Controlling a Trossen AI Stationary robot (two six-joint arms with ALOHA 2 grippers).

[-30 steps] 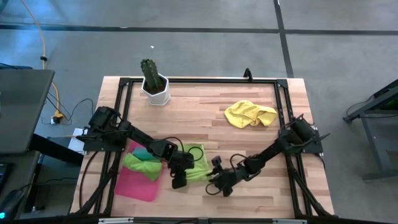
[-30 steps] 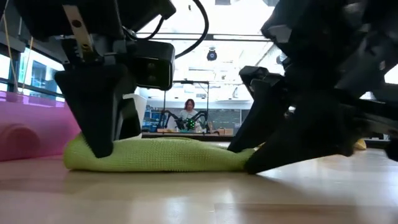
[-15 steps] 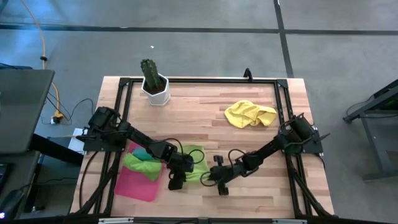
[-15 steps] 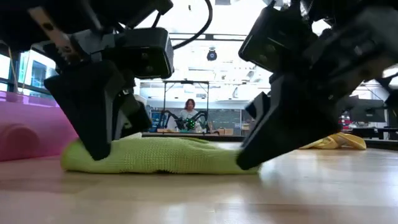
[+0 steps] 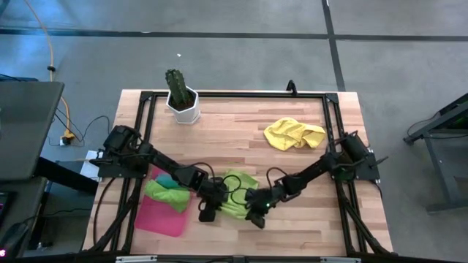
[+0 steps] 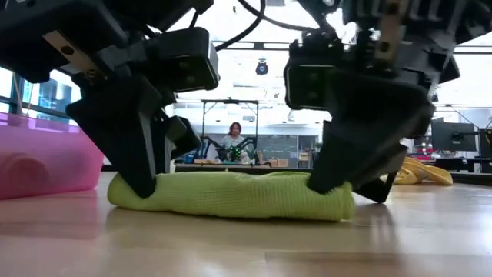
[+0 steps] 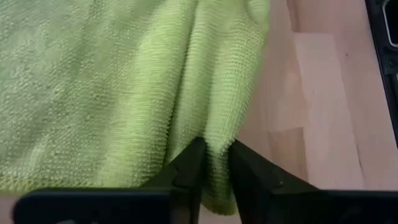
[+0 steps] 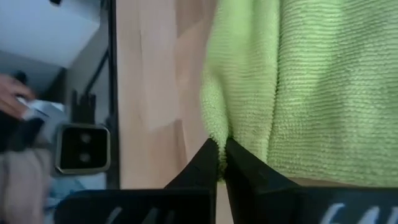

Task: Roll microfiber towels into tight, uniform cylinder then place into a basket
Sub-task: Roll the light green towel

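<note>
Because both arms crowd over it in the high view, the lime green towel (image 5: 235, 196) shows only in patches between the left gripper (image 5: 207, 212) and the right gripper (image 5: 255, 217), near the table's (image 5: 292, 95) front edge, just right of the basket (image 5: 162, 216). From the low view it reads as a long, low roll lying flat on the wood, with each dark gripper planted on one end, and the gripper bodies cut off at the picture's top. Up close, the right gripper's fingers (image 8: 208, 163) are pinched tight on a fold at the towel's edge. On the other arm, the left gripper's fingers (image 7: 189, 165) stand slightly apart with a ridge of the cloth between them; whether they truly grip it cannot be told.

Only the back part of the pink-red basket is hidden under the left arm, its near corner hanging toward the table's edge. Inside it lie a green towel (image 5: 165, 193) and a teal towel (image 5: 167, 180) bunched together, their shapes hard to make out; only a pink wall shows at the low view's left side.

Farther right, well apart, the yellow towel (image 5: 294, 134) lies crumpled and unrolled. At the far left stands a white pot (image 5: 183, 108) holding a cactus (image 5: 175, 84).

Beyond the table a person (image 6: 234, 139) sits, small and indistinct.
</note>
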